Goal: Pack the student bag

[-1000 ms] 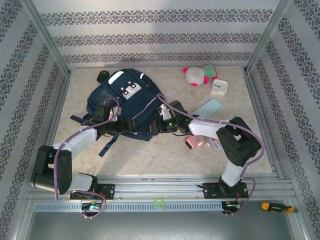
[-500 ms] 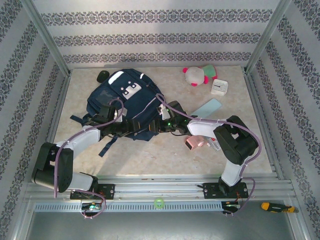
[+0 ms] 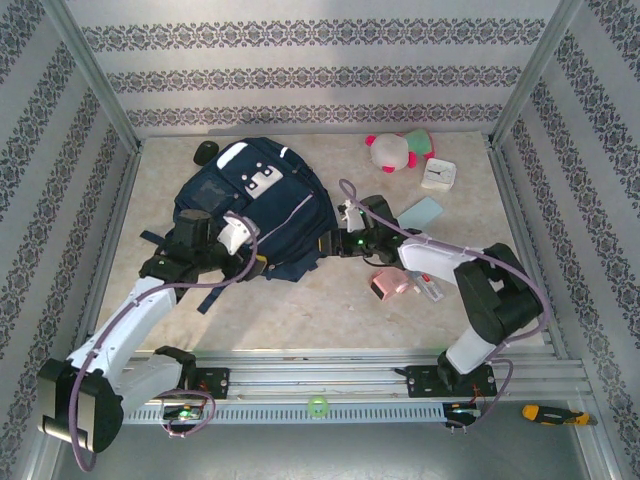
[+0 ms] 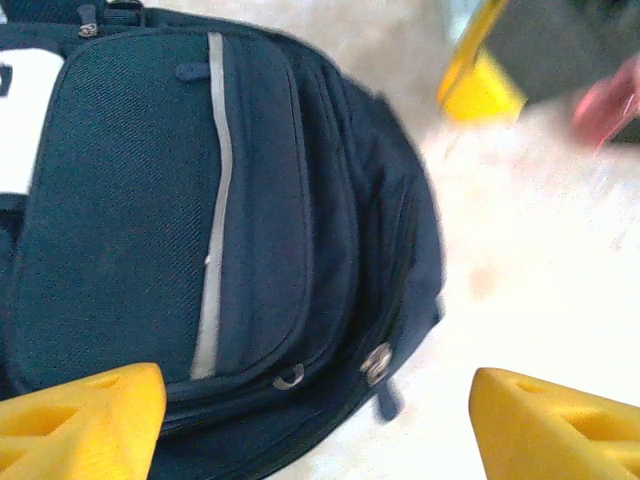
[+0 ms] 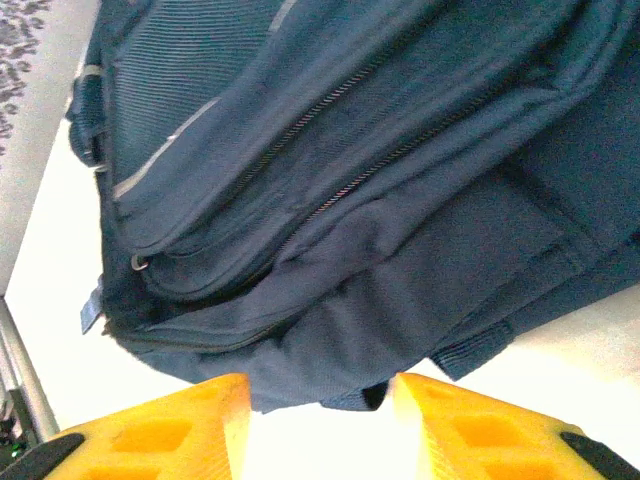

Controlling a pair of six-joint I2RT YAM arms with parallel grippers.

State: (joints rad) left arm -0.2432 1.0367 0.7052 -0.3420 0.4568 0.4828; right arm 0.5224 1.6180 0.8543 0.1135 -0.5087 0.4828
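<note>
The student bag (image 3: 262, 205), a big dark navy backpack with white patches, lies at the table's middle left. My left gripper (image 3: 248, 250) hovers above its near edge. In the left wrist view it (image 4: 315, 400) stands wide open over the front pocket, whose grey stripe (image 4: 212, 230) and zipper pulls (image 4: 375, 362) show below, and nothing is between the fingers. My right gripper (image 3: 332, 243) is at the bag's right edge. In the right wrist view it (image 5: 318, 395) is part open, with the bag's fabric (image 5: 340, 350) just beyond its fingertips.
A pink, white and green plush toy (image 3: 398, 150) and a small white clock (image 3: 438, 175) sit at the back right. A light blue card (image 3: 415, 214) and a pink object (image 3: 390, 284) lie near the right arm. A black item (image 3: 206, 152) rests behind the bag.
My left arm has turned and lifted off the bag, its jaws opening wider. My right gripper has shifted right and farther back, still on the bag's edge.
</note>
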